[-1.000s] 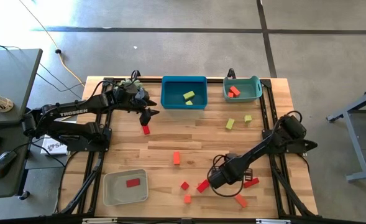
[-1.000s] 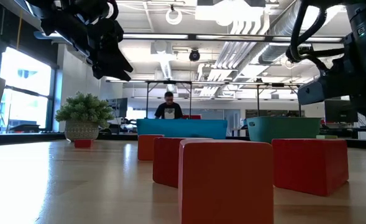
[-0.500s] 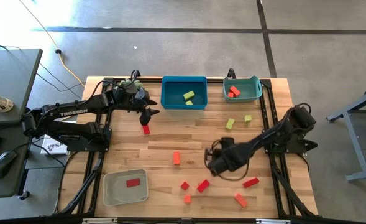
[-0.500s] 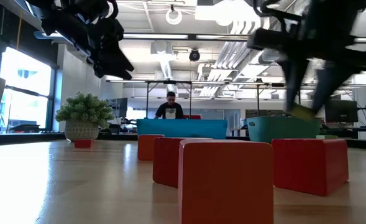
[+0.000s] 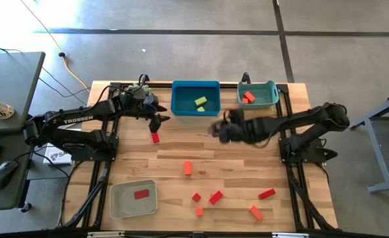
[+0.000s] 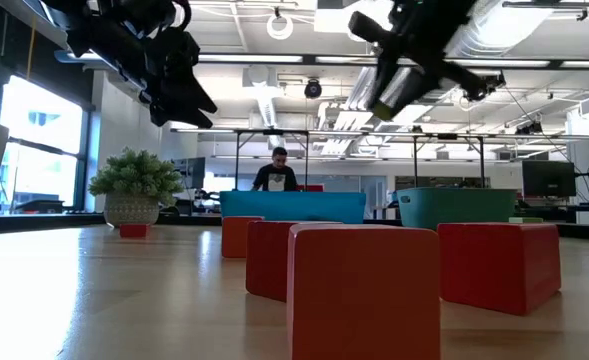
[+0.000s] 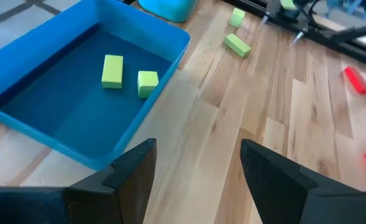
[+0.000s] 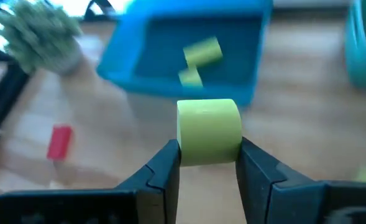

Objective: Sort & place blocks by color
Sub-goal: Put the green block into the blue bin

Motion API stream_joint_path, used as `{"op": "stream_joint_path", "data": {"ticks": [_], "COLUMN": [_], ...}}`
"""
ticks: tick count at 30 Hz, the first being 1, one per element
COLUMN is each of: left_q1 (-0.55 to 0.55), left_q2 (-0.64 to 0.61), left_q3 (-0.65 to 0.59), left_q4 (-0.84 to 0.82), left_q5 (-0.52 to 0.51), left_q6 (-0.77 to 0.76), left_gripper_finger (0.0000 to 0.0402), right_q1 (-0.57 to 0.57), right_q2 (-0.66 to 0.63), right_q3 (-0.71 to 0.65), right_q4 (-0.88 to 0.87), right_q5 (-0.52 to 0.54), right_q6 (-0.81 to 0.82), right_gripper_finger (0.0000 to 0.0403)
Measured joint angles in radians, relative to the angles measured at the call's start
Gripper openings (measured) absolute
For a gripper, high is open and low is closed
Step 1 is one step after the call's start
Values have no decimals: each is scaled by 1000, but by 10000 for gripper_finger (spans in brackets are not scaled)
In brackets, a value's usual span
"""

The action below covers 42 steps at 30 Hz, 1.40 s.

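My right gripper (image 8: pixel 209 163) is shut on a yellow-green block (image 8: pixel 209 132) and hangs over the table's middle (image 5: pixel 218 130), just in front of the blue tray (image 5: pixel 195 109). That tray holds two yellow-green blocks (image 7: pixel 112 70). The low view shows the held block (image 6: pixel 384 112) high above the table. My left gripper (image 5: pixel 160 121) stands open above a red block (image 5: pixel 155 137), left of the blue tray. Two more yellow-green blocks (image 7: pixel 237 45) lie on the wood. Red and orange blocks (image 5: pixel 215 198) are scattered near the front edge. My right gripper pinches the yellow-green block by two opposite sides (image 8: pixel 186 148) between its two fingers (image 8: pixel 164 168). The fingers slant down toward the blue tray. The block is lifted clear of the table.
A teal tray (image 5: pixel 267 100) with red and orange blocks stands at the far right. A grey tray (image 5: pixel 121 205) with one red block sits at the near left. A spiky green plant (image 5: pixel 140 86) stands at the far left. A person shows in the room beyond (image 6: pixel 277 172).
My right gripper has risen from among the red blocks near the front edge and swung toward the far edge, up to the blue tray. It has turned about on the way. The yellow-green block has travelled with it, clear of the table.
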Motion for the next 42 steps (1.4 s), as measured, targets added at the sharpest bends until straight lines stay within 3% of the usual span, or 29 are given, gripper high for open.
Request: {"op": "stream_joint_path", "data": {"ticks": [3,7,13,20,25,42], "left_q1": [0,0,0,0,0,0], "left_q2": [0,0,0,0,2,2], "left_q3": [0,0,0,0,0,0], "left_q4": [-1,-2,-11,-12,-14,-96], "left_q5": [0,0,-47,-118,-124,-122], "left_q6": [-49,-128,-239,-405,-503,-472], "left_gripper_finger": [223,223,223,223,223,223], "right_q1": [-103,-243,-435,-572,-601,-606], "right_q2": [-16,-12,9,65,150,312], "right_q3": [0,0,2,0,0,0], "right_q4": [147,368,513,521,522,507], "right_q5": [-9,-112,-296,-447,-544,-719], "right_q6": [-259,-577,-810,-856,-845,-709], "right_gripper_finger": [99,99,99,99,99,120]}}
